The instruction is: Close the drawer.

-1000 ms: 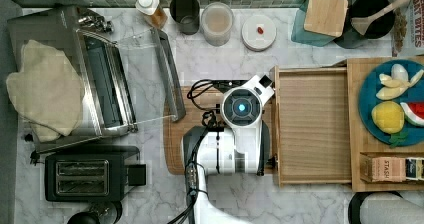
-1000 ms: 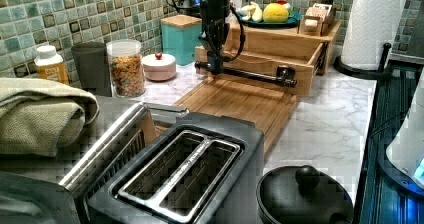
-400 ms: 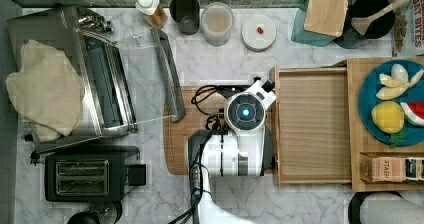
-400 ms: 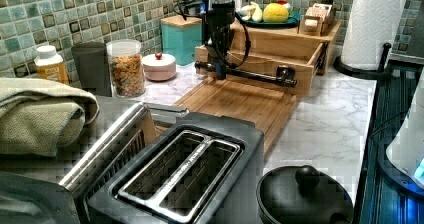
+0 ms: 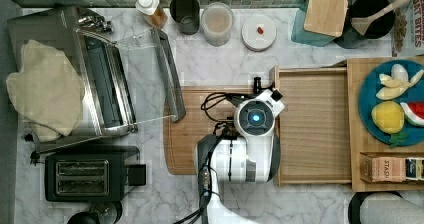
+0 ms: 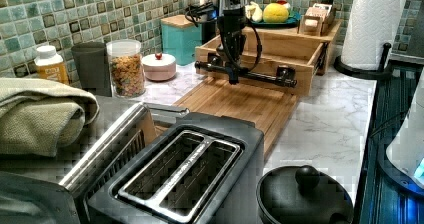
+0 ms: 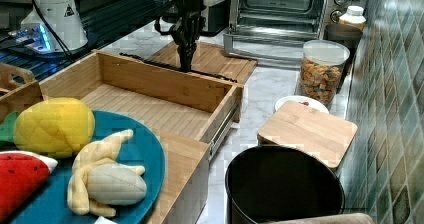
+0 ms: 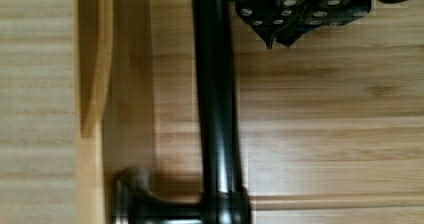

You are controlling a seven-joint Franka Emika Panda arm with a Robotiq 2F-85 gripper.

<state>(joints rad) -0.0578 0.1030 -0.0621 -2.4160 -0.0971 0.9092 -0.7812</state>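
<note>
The drawer (image 5: 315,129) of light wood stands pulled out from under a wooden stand (image 5: 357,159), toward the top view's left. Its front carries a black bar handle (image 8: 215,109), which the left view shows as a rod (image 6: 260,76) across the drawer front. My gripper (image 8: 277,41) is shut with nothing between its fingers. Its tips are just beside the handle, on the side of the bamboo cutting board (image 5: 200,134). In the left view the gripper (image 6: 233,78) hangs straight down against the bar. The right view shows it (image 7: 186,64) behind the drawer front (image 7: 165,86).
A teal plate of toy fruit (image 5: 395,104) and a tea box sit on the stand. A toaster oven (image 5: 100,79) with its door down and a black toaster (image 5: 82,176) are at the top view's left. Jars line the back wall. A paper towel roll (image 6: 375,24) stands near the drawer.
The arm has shifted a little toward the top view's right and lower edge, closing in on the drawer's handle. The drawer itself has not visibly moved.
</note>
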